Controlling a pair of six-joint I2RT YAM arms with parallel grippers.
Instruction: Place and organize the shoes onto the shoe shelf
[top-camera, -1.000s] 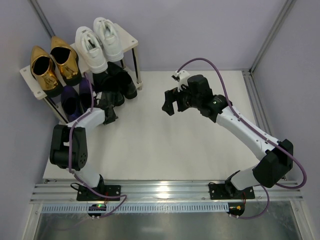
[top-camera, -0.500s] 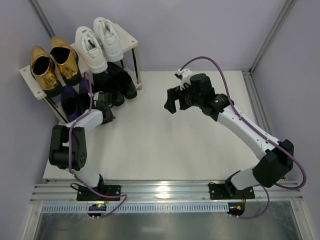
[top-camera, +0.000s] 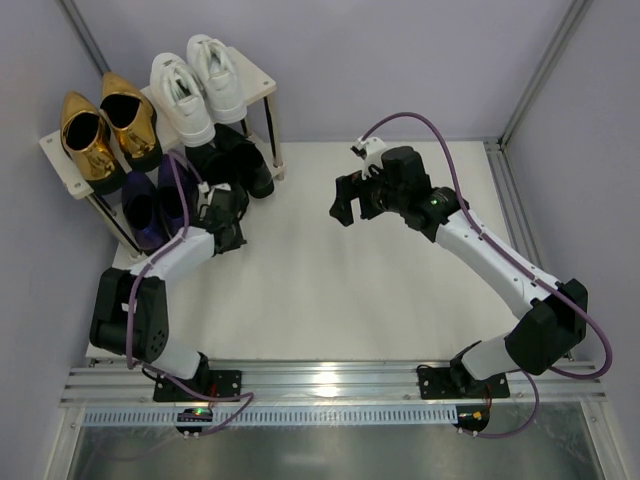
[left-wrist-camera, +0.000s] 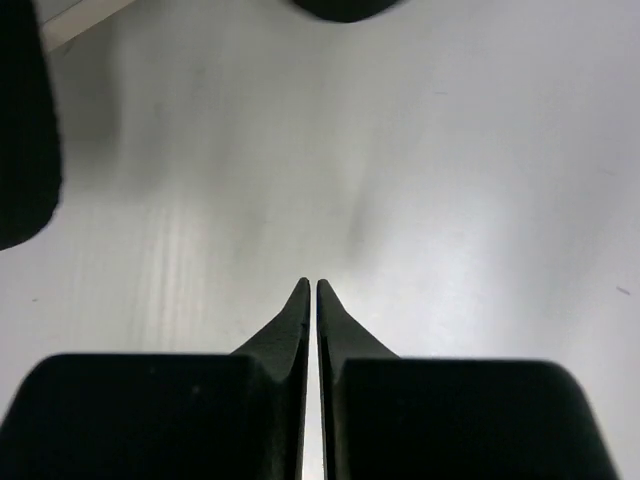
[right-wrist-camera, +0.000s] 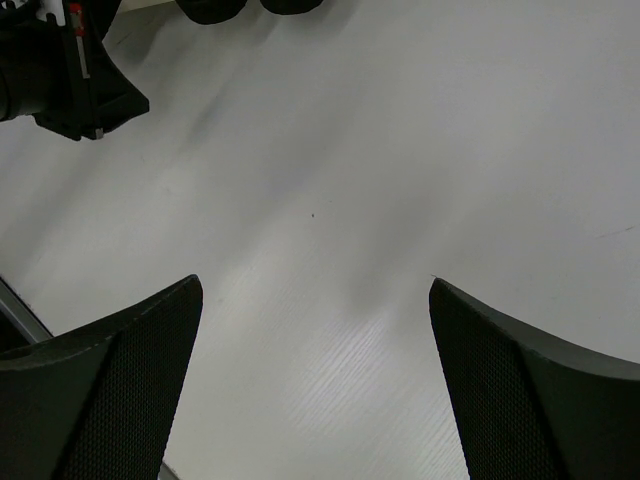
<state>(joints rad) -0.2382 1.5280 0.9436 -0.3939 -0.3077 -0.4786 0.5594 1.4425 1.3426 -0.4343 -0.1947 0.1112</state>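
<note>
Four pairs sit on the shoe shelf (top-camera: 262, 78): gold loafers (top-camera: 100, 125) and white sneakers (top-camera: 195, 85) above, purple shoes (top-camera: 150, 200) and black shoes (top-camera: 235, 165) below. The left gripper (left-wrist-camera: 311, 288), pinched together and empty, is close beside it; the right gripper (right-wrist-camera: 315, 283) hovers wide open. The task seems still under way.

Overhead view, wrist views close above table (top-camera: 330, 290)

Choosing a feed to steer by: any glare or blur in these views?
Top external: sharp, evenly lit, with glare on the gold loafers and the metal rail. Left wrist: shut left tool sharp at its tips, dark shape at left edge blurred. Right wrist: open right tool and table grain both sharp.
</note>
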